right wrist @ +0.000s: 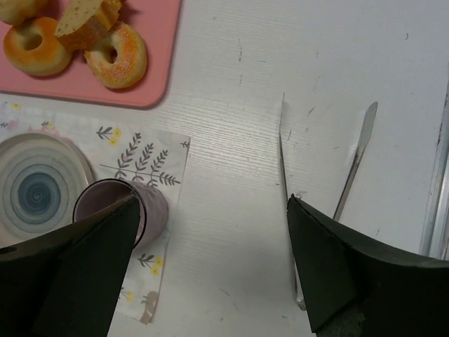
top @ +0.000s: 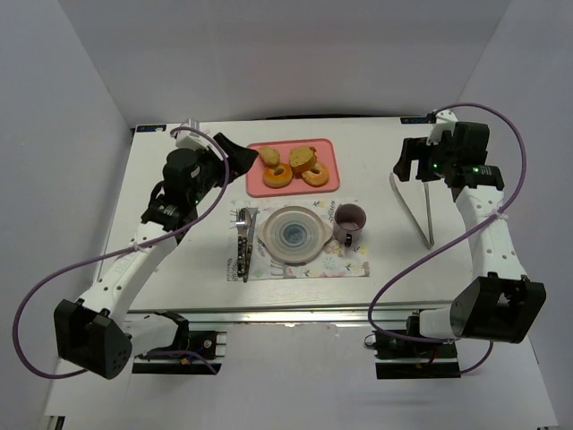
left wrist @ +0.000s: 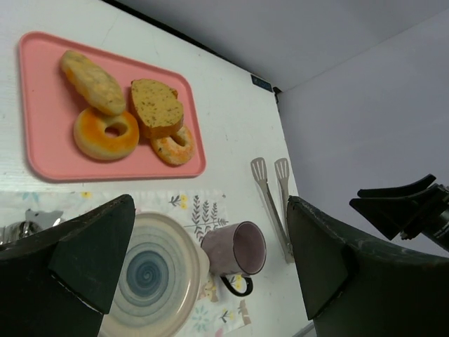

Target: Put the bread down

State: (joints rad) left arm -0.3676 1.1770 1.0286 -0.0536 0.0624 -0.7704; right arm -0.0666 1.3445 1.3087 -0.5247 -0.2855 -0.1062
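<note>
As bread (top: 303,158) fills pink tray (top: 329,150), plate (top: 291,235) nearby

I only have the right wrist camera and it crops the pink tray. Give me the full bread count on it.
Observer: Four pieces of bread sit on the pink tray: two rings and two rolls, with one roll propped on a ring.
Operator: Now report the left gripper.
Observer: The left gripper is open and empty, hovering near the tray's left end.
</note>
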